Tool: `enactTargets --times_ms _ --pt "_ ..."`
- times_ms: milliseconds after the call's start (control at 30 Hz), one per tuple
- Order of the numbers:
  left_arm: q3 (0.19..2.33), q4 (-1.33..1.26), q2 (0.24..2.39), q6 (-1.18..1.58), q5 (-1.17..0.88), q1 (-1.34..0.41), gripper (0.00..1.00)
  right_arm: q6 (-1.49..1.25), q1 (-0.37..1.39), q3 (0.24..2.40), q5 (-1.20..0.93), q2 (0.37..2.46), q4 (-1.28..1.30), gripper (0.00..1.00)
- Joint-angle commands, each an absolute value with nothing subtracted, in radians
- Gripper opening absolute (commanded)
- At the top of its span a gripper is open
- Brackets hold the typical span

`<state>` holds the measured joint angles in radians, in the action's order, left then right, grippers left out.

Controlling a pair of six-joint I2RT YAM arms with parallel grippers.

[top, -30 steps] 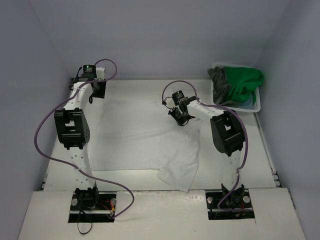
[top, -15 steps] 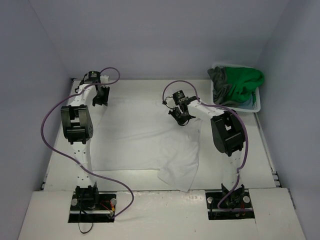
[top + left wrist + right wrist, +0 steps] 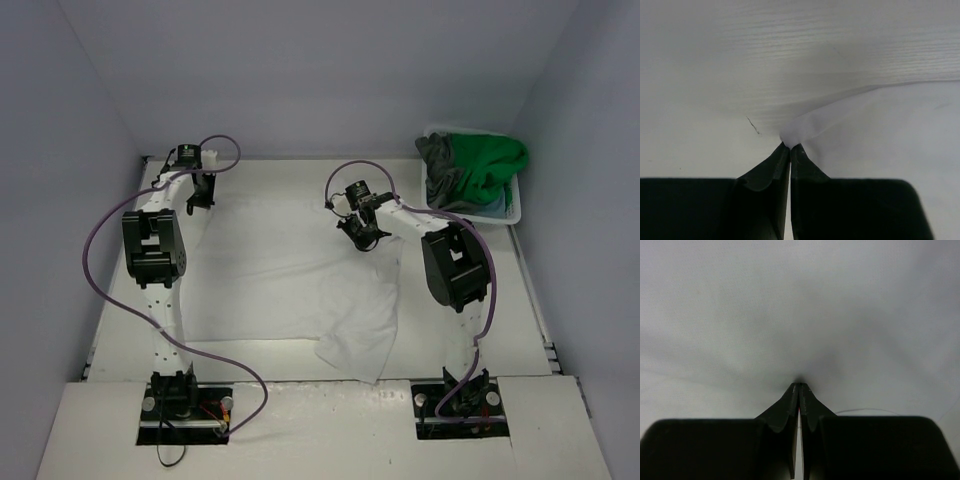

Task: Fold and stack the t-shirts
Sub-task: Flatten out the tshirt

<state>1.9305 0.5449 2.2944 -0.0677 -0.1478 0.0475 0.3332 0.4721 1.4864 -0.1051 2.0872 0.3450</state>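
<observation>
Nearest first: a loose flap of the white t-shirt (image 3: 290,280) lies bunched toward the near edge of the table (image 3: 120,330), between the two arm bases and closer to the right one. The rest of the shirt is spread flat across the middle of the table, with some creasing.

Mid-table, right side: the right gripper (image 3: 358,235) is down on the shirt's far right part. In the wrist view its jaws are pressed together and the cloth puckers into the tips (image 3: 799,385), so it reads as clenched on a small pinch of white fabric.

Further out, left: the left gripper (image 3: 203,192) sits at the shirt's far left corner. In the wrist view the jaws are closed, with the rounded cloth corner meeting the tips (image 3: 790,146). It looks like a grasp on the very edge. How deep the bite goes, I cannot tell.

Far right corner: the laundry basket (image 3: 515,205) holds the dark grey shirt (image 3: 437,160) and the green shirt (image 3: 490,160), heaped above the rim. Both are waiting.

Risks from here:
- The left hold looks thin. A lift or pull may slip the corner free, and that side would drop in a heap.
- The right pinch may have taken only the top layer. The layers would then separate and the fold would come out crooked.
- Uneven pull between the arms would skew the shirt.
- The bunched near flap could drag and get trapped in the fold.
</observation>
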Motion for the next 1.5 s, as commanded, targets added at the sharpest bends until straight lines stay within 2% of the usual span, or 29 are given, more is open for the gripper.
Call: enactTargets --times_ms 0,400,733,800,833,967,1233,1367,1467 --pt "1.901 0.413 2.181 -0.074 -0.085 0.052 0.0 0.31 0.476 1.443 -0.161 2.123 0.374 0.0" --pt "1.827 0.193 2.157 -0.089 0.052 0.038 0.0 0.305 0.476 1.439 -0.166 2.143 0.37 0.0" --pt "1.971 0.201 2.273 -0.12 0.072 0.009 0.0 0.302 0.476 1.434 -0.164 2.155 0.37 0.0" --pt "1.993 0.21 2.284 -0.123 0.098 0.011 0.12 0.299 0.474 1.436 -0.156 2.16 0.368 0.0" --pt "1.999 0.215 2.292 -0.124 0.109 0.009 0.28 0.299 0.474 1.437 -0.155 2.16 0.367 0.0" --pt "1.987 0.222 2.273 -0.149 0.162 0.011 0.52 0.291 0.474 1.439 -0.138 2.149 0.367 0.03" --pt "1.881 0.259 2.082 -0.181 0.204 -0.02 0.55 0.273 0.46 1.43 -0.045 2.056 0.342 0.16" --pt "1.804 0.331 1.933 -0.17 0.134 -0.023 0.55 0.273 0.43 1.433 -0.023 1.959 0.331 0.17" --pt "1.715 0.394 1.803 -0.175 0.077 -0.031 0.55 0.287 0.419 1.431 -0.058 1.861 0.339 0.23"
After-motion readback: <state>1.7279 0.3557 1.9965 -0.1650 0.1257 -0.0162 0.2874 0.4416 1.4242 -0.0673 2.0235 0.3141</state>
